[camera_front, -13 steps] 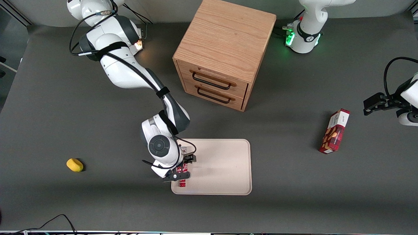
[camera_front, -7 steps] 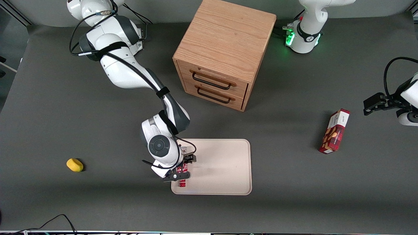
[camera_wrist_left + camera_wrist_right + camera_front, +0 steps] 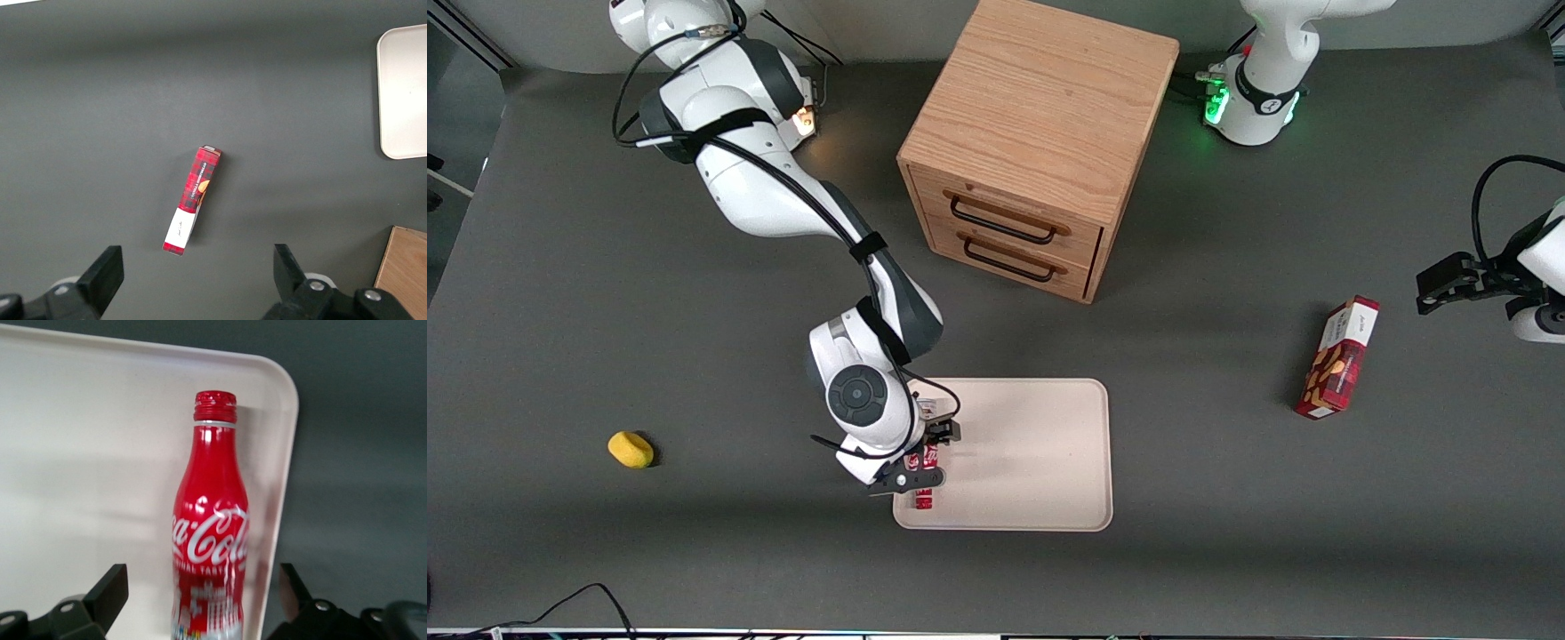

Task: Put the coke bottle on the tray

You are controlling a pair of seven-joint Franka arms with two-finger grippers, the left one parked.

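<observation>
Front view: a wooden drawer cabinet point(image 3: 1040, 142) is standing on the dark grey table point(image 3: 1227, 533), its two handled drawer fronts facing the camera. Nearer to the camera than the cabinet, the cream tray point(image 3: 1040, 462) is lying flat on the table. At the tray's edge toward the working arm's end of the table, the right arm is reaching down, and its gripper point(image 3: 921, 459) is sitting just above the coke bottle point(image 3: 922, 501). Right wrist view: the gripper's fingers point(image 3: 107, 593) are spread wide apart, one on each side of the coke bottle point(image 3: 210, 540) and touching neither side of it, so the bottle is released. The bottle is lying inside the tray point(image 3: 87, 453), close along its low rim near a rounded corner, with its red cap pointing away from the gripper. Toward the parked arm's end of the table, a red snack box point(image 3: 1338, 358) is resting on the table, well apart from the tray. Toward the working arm's end, a small yellow object point(image 3: 631, 449) is sitting alone.
</observation>
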